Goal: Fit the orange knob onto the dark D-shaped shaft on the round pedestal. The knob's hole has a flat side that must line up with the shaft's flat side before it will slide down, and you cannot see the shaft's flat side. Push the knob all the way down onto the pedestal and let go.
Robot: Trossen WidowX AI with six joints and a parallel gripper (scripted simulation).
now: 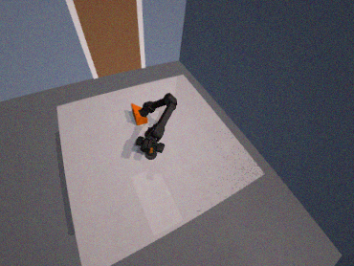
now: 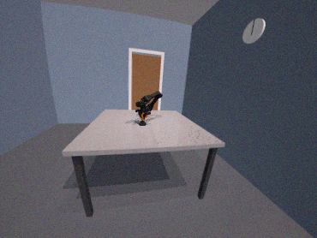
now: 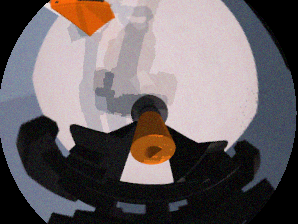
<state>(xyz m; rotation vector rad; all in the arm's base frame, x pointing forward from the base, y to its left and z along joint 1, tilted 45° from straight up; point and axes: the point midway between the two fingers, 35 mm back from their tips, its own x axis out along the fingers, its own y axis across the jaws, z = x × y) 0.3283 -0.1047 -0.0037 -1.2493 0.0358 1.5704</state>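
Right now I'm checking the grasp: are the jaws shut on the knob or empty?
Shut on it. The wrist view shows the orange knob held at the gripper, above the table.

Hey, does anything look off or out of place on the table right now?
Nothing looks spilled or damaged. The gripper is shut on the orange knob, above the dark shaft. An orange wedge-shaped piece sits by the arm's base; I can't tell what it is.

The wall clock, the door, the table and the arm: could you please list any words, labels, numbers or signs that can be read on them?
None can be read.
Wall clock: plain pale face, no numerals visible.
Door: plain brown panel, no sign.
Table: unmarked.
Gripper, shut on the orange knob: no label visible.
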